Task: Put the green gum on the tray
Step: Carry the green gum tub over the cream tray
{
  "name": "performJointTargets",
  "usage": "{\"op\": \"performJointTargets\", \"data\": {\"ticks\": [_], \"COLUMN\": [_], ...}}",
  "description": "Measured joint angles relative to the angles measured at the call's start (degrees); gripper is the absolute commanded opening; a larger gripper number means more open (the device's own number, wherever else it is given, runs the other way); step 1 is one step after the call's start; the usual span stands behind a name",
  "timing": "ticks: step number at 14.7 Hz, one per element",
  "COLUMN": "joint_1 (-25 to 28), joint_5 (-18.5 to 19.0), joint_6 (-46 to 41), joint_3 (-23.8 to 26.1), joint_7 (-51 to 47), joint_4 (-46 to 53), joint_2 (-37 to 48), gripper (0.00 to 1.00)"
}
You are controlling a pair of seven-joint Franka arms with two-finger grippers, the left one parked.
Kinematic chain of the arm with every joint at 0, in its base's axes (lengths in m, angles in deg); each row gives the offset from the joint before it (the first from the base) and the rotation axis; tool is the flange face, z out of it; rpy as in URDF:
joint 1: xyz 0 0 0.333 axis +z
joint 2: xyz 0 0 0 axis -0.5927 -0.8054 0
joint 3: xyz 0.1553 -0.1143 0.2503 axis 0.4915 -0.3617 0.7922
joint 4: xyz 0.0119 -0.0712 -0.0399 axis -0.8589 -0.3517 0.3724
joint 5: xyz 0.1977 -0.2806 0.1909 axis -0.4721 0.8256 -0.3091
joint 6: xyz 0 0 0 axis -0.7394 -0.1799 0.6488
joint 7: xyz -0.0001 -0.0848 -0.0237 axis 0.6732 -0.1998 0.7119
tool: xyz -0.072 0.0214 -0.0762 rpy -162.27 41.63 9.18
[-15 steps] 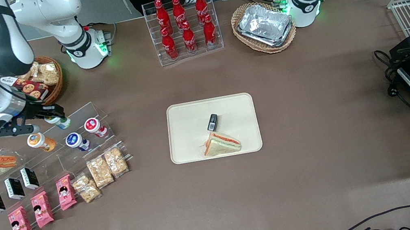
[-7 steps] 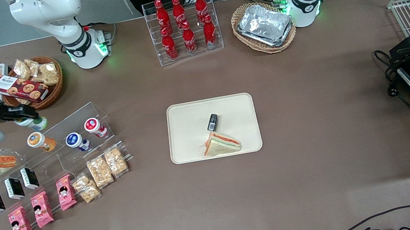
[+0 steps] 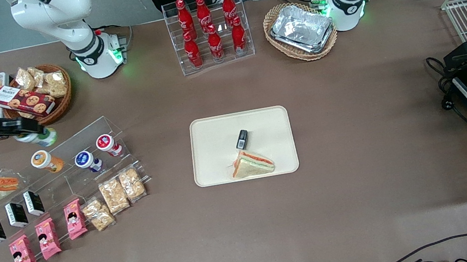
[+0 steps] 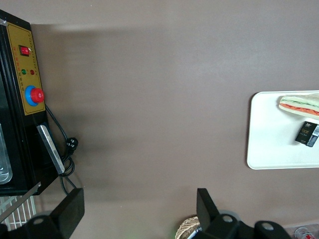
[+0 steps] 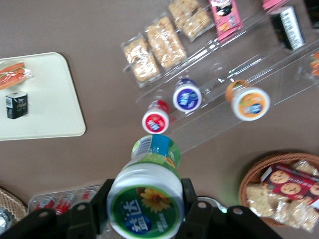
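**Green gum held aloft above the display rack**

While the gripper (image 3: pixel 30 135) hangs over the working arm's end of the worktop (image 3: pixel 355 130), its jaws are clamped on the green gum (image 3: pixel 38 138), one finger on each side of the bottle just under the lid. In the right wrist view the gripper (image 5: pixel 144 199) shows the bottle (image 5: pixel 147 196) lid-on toward the camera, green and white with a flower print, the fingers (image 5: pixel 94 201) pressed against its body.

Below the jaws stands a clear stepped rack (image 3: pixel 89 139) with three more bottles on it: the orange-lidded bottle (image 3: pixel 45 161) nearest under the jaws, then the blue-lidded bottle (image 3: pixel 87 160) and the red-lidded bottle (image 3: pixel 107 144) farther toward the parked arm's end. A wicker basket of biscuits (image 3: pixel 40 93) sits close beside the jaws, farther from the front camera.

Well apart from the jaws, toward the middle of the worktop, lies the tray (image 3: pixel 218 152). It carries a wrapped sandwich (image 3: pixel 252 164) and a small black box (image 3: pixel 242 139), near each other. The gum is nowhere near the tray.
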Motion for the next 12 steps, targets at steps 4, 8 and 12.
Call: {"op": "performJointTargets", "data": {"ticks": [4, 8, 12], "joint_1": [9.89, 17.27, 21.70], "joint_5": [-0.17, -0.17, -0.17], "joint_6": [0.54, 5.15, 15.56], "joint_3": [0.43, 0.56, 0.55], "joint_7": [-12.33, -21.88, -26.66], "joint_4": [0.24, -0.83, -7.85], "joint_2": [-0.57, -2.34, -3.57], "gripper": [0.32, 0.32, 0.32]}}
